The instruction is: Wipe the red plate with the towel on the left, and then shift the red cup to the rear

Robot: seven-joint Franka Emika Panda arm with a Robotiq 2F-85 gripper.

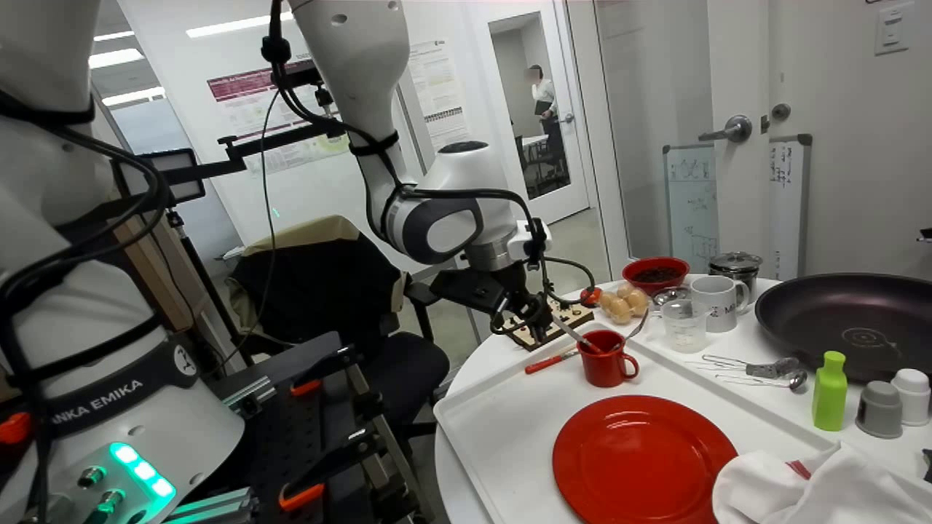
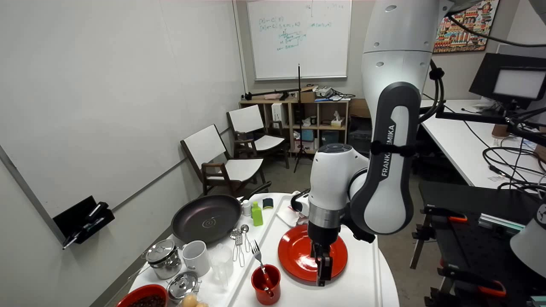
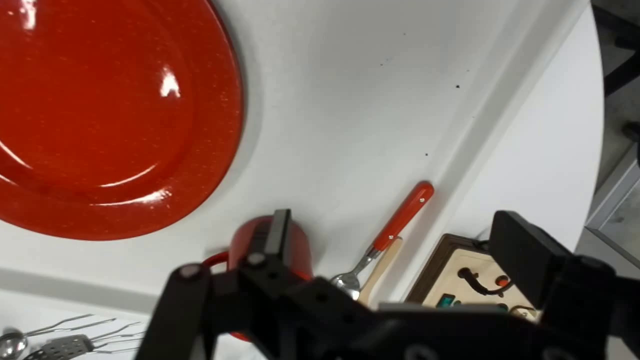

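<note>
Standing upright, red cup [image 1: 601,370] points its handle [image 3: 216,258] away from the spoon [image 3: 392,231]

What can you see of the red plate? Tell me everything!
The red plate is round and shiny, with a wide rim around its middle. Light glints on it, and the wrist view shows tiny pale specks. It could be enamelled metal or glazed pottery; I can't tell which. It lies flat, face up, on the white tray, with a gap between it and the red cup. In an exterior view the white towel hides part of its edge, but whether they touch is unclear.
</note>
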